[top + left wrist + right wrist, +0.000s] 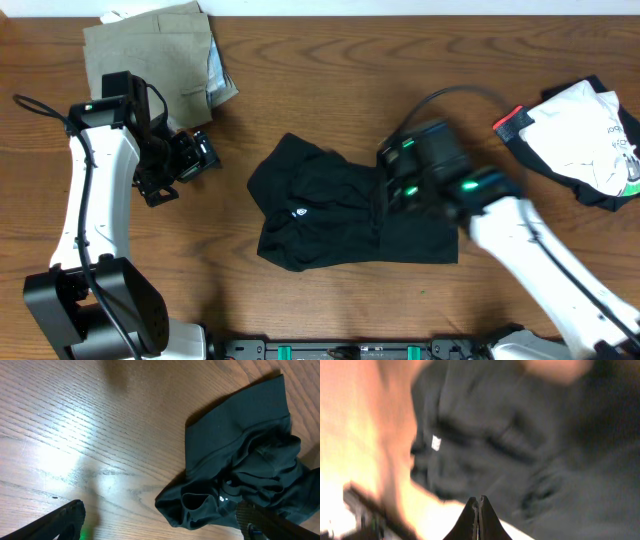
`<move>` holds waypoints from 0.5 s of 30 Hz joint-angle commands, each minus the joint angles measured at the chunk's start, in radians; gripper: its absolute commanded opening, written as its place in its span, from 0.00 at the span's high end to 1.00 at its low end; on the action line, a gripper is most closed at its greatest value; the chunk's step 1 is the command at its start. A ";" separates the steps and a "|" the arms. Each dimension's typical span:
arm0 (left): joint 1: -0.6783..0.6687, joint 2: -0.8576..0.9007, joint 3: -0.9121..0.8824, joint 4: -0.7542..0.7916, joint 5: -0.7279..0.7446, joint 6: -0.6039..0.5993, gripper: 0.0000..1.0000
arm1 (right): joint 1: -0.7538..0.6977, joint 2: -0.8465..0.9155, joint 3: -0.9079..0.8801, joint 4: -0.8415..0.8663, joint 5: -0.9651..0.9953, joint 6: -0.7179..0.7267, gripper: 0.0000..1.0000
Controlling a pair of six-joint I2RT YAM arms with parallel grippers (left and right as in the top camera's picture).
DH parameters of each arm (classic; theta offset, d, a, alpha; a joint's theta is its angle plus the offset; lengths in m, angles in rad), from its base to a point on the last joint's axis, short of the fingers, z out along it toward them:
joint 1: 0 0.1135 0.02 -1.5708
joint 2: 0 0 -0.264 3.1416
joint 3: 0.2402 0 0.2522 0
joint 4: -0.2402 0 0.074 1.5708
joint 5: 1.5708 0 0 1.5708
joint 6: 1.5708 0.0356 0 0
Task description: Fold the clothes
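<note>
A black T-shirt (340, 215) lies crumpled at the middle of the table, with a small white logo facing up. My right gripper (384, 196) hovers over its right half, and the right wrist view, though blurred, shows the gripper (478, 505) shut, tips pressed together with nothing between them and the shirt (520, 445) beyond. My left gripper (192, 158) is open wide, off to the left of the shirt. In the left wrist view the gripper (162, 527) has its fingers (60, 522) at the bottom corners, and the shirt (240, 465) lies ahead to the right.
A khaki-olive folded piece (150, 50) sits at the back left. At the right edge a white printed top (585, 135) rests on a black garment with red-white trim (512, 122). Bare wooden table (300, 80) surrounds the shirt.
</note>
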 commanded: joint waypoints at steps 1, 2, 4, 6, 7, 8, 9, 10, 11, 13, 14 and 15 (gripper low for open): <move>0.002 -0.002 -0.001 -0.005 -0.006 -0.004 0.02 | -0.111 -0.009 0.010 -0.002 0.074 0.007 0.99; 0.002 -0.002 -0.001 -0.005 -0.006 -0.004 0.02 | -0.135 0.000 0.010 0.000 0.073 0.006 0.99; 0.002 -0.002 -0.001 -0.005 -0.006 -0.004 0.02 | -0.174 0.029 0.009 0.004 0.073 0.002 0.99; 0.002 -0.002 -0.001 -0.005 -0.006 -0.004 0.02 | -0.185 0.069 0.009 0.020 0.069 0.000 0.99; 0.002 -0.002 -0.001 -0.005 -0.006 -0.004 0.02 | -0.185 0.086 0.009 0.027 0.066 0.000 0.99; 0.002 -0.002 -0.001 -0.005 -0.006 -0.004 0.02 | -0.182 0.114 0.009 0.040 0.056 0.000 0.99; 0.002 -0.002 -0.001 -0.005 -0.006 -0.004 0.02 | -0.178 0.143 0.009 0.051 0.044 0.000 0.99; 0.002 -0.002 -0.001 -0.005 -0.006 -0.004 0.02 | -0.174 0.169 0.009 0.062 0.031 0.000 0.99; 0.002 -0.002 -0.001 -0.005 -0.006 -0.004 0.02 | -0.169 0.206 0.009 0.078 0.012 0.000 0.99; 0.002 -0.002 -0.001 -0.005 -0.006 -0.004 0.02 | -0.156 0.261 0.009 0.101 -0.010 0.005 0.99; 0.002 -0.002 -0.001 -0.005 -0.006 -0.004 0.02 | -0.149 0.286 0.009 0.111 -0.014 0.012 0.99; 0.002 -0.002 -0.001 -0.005 -0.006 -0.004 0.02 | -0.139 0.316 0.009 0.122 -0.023 0.025 0.99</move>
